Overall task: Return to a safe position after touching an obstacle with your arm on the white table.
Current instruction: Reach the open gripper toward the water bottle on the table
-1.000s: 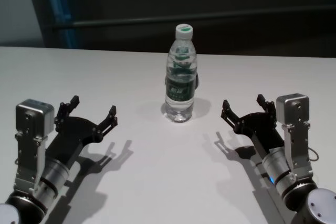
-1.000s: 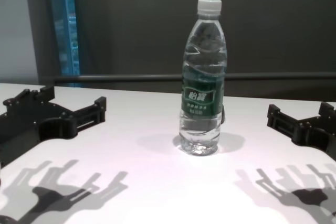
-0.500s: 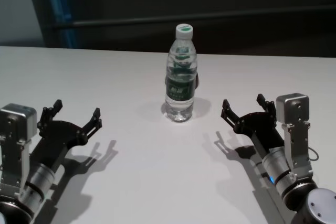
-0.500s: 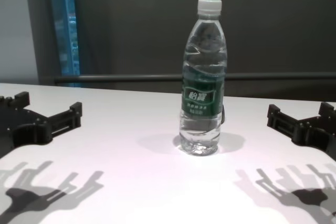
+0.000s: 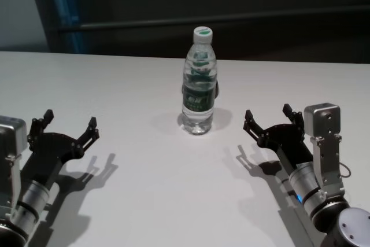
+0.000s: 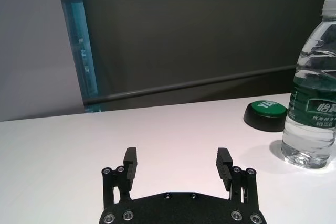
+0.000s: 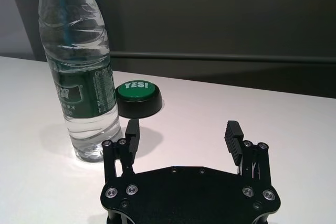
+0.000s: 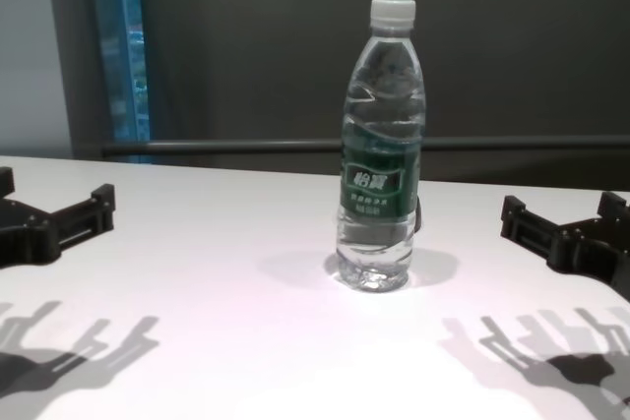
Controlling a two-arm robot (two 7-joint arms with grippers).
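Note:
The obstacle, a clear water bottle (image 5: 199,82) with a white cap and dark green label, stands upright mid-table on the white table (image 5: 162,189). It also shows in the chest view (image 8: 381,150), the left wrist view (image 6: 314,87) and the right wrist view (image 7: 81,72). My left gripper (image 5: 65,124) is open and empty, low over the table at the near left, well clear of the bottle. It shows in the left wrist view (image 6: 178,163). My right gripper (image 5: 270,118) is open and empty at the near right, apart from the bottle. It shows in the right wrist view (image 7: 182,136).
A low black round button with a green top (image 7: 138,98) sits just behind the bottle; it also shows in the left wrist view (image 6: 266,115). A dark wall with a rail (image 5: 231,18) runs behind the table's far edge.
My left arm has drawn back to the left and toward the table's near edge, away from the bottle. The right arm and the bottle have not moved.

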